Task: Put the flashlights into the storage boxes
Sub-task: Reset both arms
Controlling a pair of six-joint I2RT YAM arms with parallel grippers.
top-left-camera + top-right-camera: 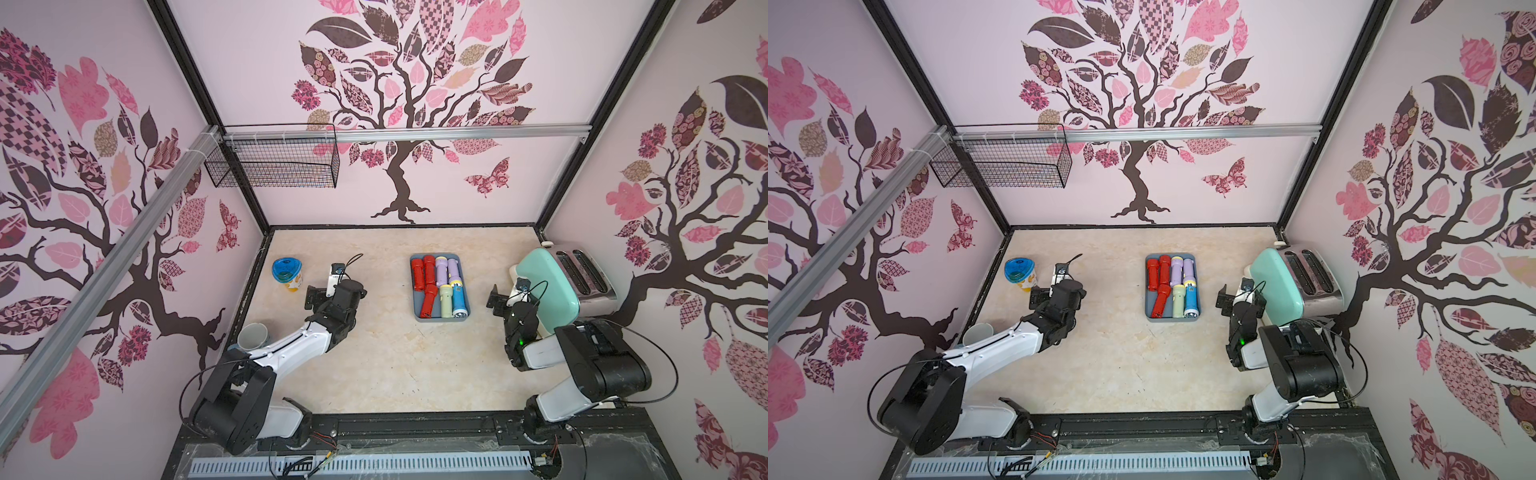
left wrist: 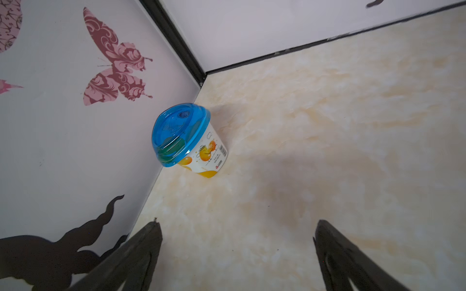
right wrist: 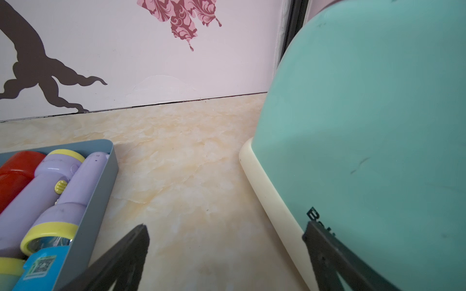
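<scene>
The slate-blue storage box (image 1: 440, 319) lies in the middle of the table, seen in both top views. Several flashlights lie side by side inside it: red (image 1: 429, 300), lilac (image 1: 441, 270), pale green (image 1: 446, 300) and blue (image 1: 458, 301). The right wrist view shows the box's corner (image 3: 100, 196) with a lilac flashlight (image 3: 65, 199) in it. My left gripper (image 1: 312, 296) (image 2: 237, 224) hangs open and empty, well left of the box. My right gripper (image 1: 496, 297) (image 3: 226, 225) is open and empty between the box and the toaster.
A blue-lidded cup (image 1: 286, 272) (image 2: 186, 136) stands by the left wall, just beyond the left gripper. A mint toaster (image 1: 552, 286) (image 3: 378, 126) stands close by the right gripper. A black wire basket (image 1: 274, 162) hangs on the back rail. A grey mug (image 1: 252, 336) stands beside the left arm.
</scene>
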